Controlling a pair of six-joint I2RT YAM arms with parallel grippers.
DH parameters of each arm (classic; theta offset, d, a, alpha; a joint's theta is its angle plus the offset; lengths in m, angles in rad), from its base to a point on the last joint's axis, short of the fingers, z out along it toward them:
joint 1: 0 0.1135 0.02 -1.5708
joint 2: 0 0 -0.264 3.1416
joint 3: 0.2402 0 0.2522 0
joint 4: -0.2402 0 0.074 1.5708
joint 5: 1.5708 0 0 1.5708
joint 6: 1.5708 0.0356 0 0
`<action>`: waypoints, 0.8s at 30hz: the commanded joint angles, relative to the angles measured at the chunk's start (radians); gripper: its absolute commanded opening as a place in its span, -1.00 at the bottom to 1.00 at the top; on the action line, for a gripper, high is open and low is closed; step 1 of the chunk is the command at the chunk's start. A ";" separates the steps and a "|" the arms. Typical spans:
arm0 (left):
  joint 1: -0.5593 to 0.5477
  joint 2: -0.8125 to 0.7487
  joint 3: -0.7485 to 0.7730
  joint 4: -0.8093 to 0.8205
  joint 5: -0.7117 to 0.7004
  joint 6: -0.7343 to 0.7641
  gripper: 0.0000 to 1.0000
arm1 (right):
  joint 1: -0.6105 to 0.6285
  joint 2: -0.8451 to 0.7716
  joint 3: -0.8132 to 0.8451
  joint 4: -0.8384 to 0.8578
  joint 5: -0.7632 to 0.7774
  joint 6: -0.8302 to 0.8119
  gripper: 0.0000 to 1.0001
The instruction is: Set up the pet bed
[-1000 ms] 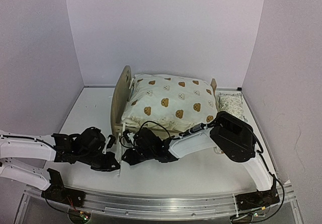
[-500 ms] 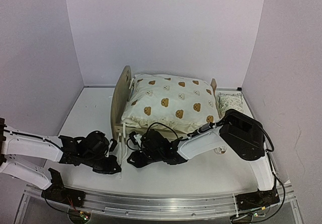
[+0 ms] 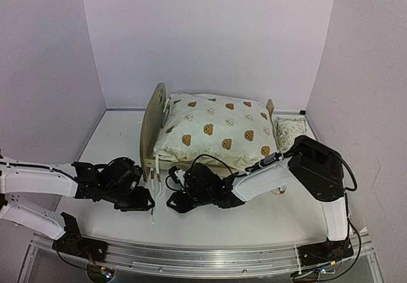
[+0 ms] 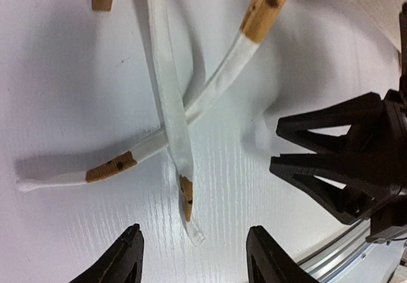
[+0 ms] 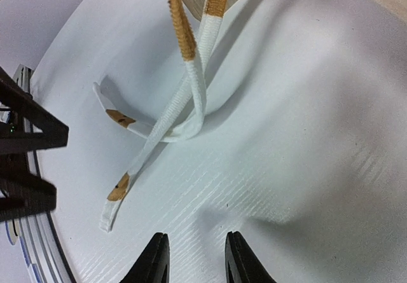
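At the near left corner of the pet bed [image 3: 152, 121], two white ties [image 4: 172, 105] with brown patches trail down onto the table [image 3: 254, 219] and lie crossed, not knotted. They seem to run from the bear-print quilt [image 3: 216, 127] that covers the bed.

Left gripper [image 3: 143, 201]: jaws moderately wide, nothing between them. In its wrist view the free end of one tie lies just ahead of the gap.

Right gripper [image 3: 177, 201]: jaws apart by a narrower gap, also empty. In its wrist view the crossing sits ahead at about 12 o'clock, and the loose ends trail toward 10 o'clock.

Judged step: securing the ties.

Recommended method:
- Each gripper takes one tie on its white stretch, just short of the end, so the pads close on flat tape.
- Descend until the fingertips nearly graze the table. The ties are thin and lie flat, so a high pinch will miss.
- Keep the two grippers apart; they are close and face each other across the ties.
- Pull gently. A hard tug may drag the quilt off or shift the light frame.

Position, top view: the bed stands at mid-table toward the back wall. Its corner post is at about 12 o'clock from the left gripper and 11 o'clock from the right. Neither gripper touches it. A small pillow [image 3: 291, 130] lies just beyond the footboard, at 3 o'clock from the bed.
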 commanded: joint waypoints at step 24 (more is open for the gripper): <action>0.064 0.072 0.039 -0.115 -0.277 -0.278 0.08 | 0.006 -0.178 -0.204 0.120 -0.003 -0.029 -0.36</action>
